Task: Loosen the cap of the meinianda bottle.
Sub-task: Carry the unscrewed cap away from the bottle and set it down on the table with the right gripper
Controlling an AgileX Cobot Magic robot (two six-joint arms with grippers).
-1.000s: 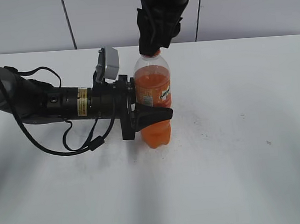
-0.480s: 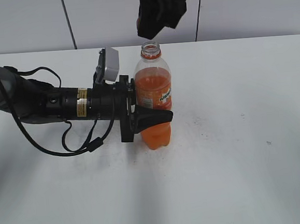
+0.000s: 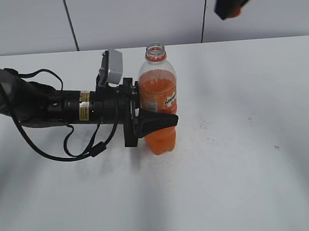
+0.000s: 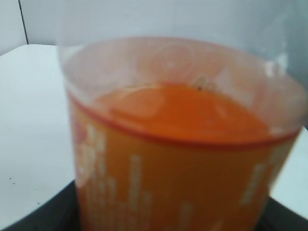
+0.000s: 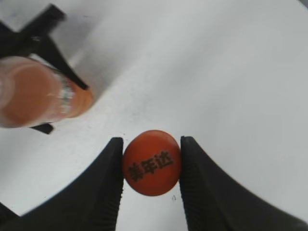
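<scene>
I judge the job done and past: my right gripper (image 5: 150, 168) pinches the small orange plastic cap (image 5: 152, 162) high above the white table (image 3: 242, 140), well clear of the slim clear plastic bottle of orange drink (image 3: 159, 101), which stands open-necked, clamped in my left gripper (image 3: 144, 119) jaws.

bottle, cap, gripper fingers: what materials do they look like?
Bottle: clear, glossy thin plastic; the orange drink shows through and the wall glints. Cap: opaque orange plastic, smooth satin top with dark print. Fingers of the right gripper: matte black, probably molded plastic or rubber; can't tell which.
</scene>
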